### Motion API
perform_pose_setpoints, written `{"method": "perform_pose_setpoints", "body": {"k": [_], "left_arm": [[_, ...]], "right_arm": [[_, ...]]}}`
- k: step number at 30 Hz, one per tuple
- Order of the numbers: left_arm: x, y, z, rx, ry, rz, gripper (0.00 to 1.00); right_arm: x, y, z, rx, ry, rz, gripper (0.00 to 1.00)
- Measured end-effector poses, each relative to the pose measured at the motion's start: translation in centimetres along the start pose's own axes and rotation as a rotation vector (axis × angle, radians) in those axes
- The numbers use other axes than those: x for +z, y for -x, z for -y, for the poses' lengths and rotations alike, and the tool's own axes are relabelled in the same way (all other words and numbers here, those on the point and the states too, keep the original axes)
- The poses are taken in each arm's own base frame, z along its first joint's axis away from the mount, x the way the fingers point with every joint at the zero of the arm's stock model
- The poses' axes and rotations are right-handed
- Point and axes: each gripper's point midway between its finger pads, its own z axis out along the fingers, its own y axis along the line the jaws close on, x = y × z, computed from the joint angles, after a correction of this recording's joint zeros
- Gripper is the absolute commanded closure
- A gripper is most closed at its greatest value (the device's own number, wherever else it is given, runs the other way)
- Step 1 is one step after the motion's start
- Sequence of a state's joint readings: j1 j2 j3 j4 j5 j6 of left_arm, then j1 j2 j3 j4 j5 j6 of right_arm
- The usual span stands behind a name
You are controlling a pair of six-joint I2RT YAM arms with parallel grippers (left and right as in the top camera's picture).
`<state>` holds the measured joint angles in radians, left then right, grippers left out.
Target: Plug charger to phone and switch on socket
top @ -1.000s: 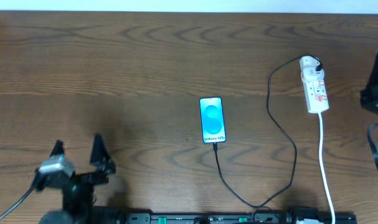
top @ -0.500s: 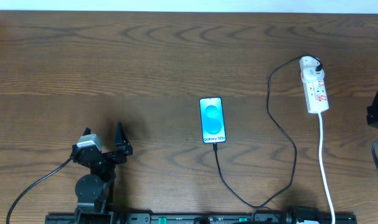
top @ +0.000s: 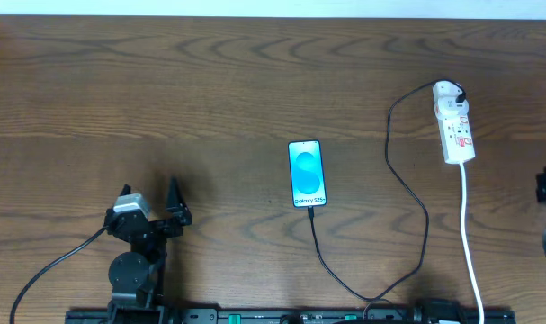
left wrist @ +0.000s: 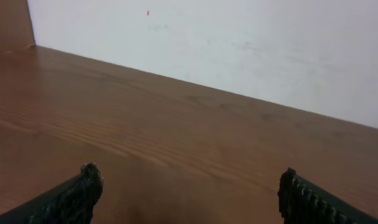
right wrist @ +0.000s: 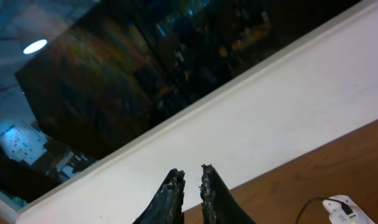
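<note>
Across the wooden table [top: 210,81], the white socket [top: 454,130] lies near the right gripper [right wrist: 190,177], which is pinched shut on nothing, and the phone [top: 308,174] lies well right of the wide-spread, empty left gripper [top: 149,192], the charger [top: 407,193] meeting its near end.

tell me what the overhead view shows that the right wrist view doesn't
Only overhead: the phone, screen lit, with the charger running to its bottom edge, the white cord, and the left claw, open.
Only right wrist: the right claw, shut, pointing up at a white wall and dark glass.
Both: the socket, only its end in the wrist view, and the wooden table.
</note>
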<state>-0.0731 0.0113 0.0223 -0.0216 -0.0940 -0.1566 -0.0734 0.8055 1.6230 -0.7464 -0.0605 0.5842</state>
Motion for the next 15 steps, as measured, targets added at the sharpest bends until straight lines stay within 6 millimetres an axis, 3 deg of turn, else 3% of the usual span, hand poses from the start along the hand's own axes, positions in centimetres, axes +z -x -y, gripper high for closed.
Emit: {"method": "perform_pose_setpoints", "body": {"k": [5,9,12,15], "left_arm": [[0.0,-0.1,0.2,0.082,-0.011,-0.004,0.08],[0.0,-0.1,0.2,0.106,-0.013,-0.005,0.08],[0.0,-0.1,0.2,0.107,-0.013,-0.005,0.08],[0.0,-0.1,0.2,0.109,-0.013,-0.005,0.08]], "right_arm": [[-3.3,1.5,-1.2,-0.005,0.05,0.076,0.94],[-4.3,3.7,-2.8,-0.044,0.112,0.176,0.94],[-4.7,3.7,-2.9,-0.084,0.118,0.179,0.99],[-7.4,3.4,-4.5,-0.117,0.2,0.19,0.98]]}}
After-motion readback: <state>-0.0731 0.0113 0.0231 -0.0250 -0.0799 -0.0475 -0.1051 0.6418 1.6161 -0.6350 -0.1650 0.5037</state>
